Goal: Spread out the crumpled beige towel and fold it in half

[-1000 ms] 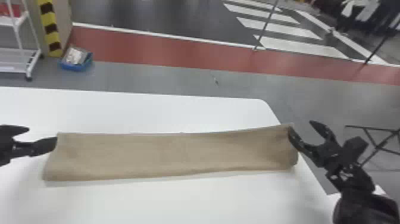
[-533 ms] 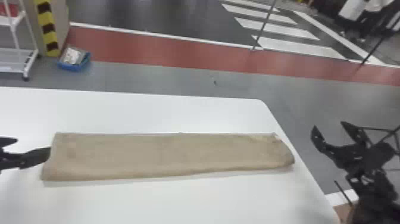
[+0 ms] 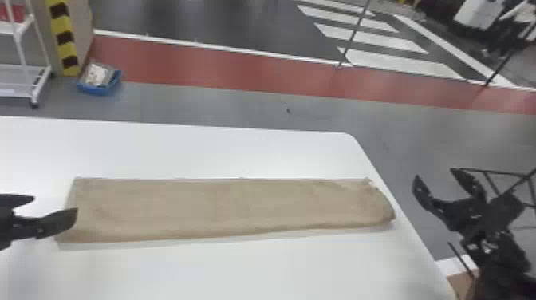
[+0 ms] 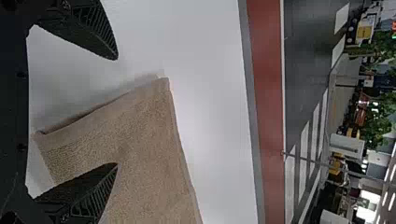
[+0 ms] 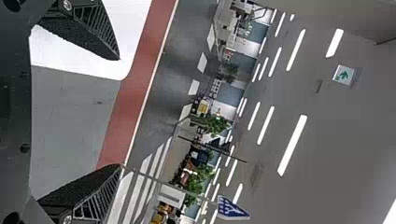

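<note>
On the table, folded towel.

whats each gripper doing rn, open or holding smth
Left gripper: jaws open, holding nothing, at the left end of the towel.
Right gripper: jaws open, empty, out past the right edge of the table.

You've got white table, gray floor, red strip, dark road with white stripes; blue bin near white rack, left; ceiling lights on, right wrist view.
</note>
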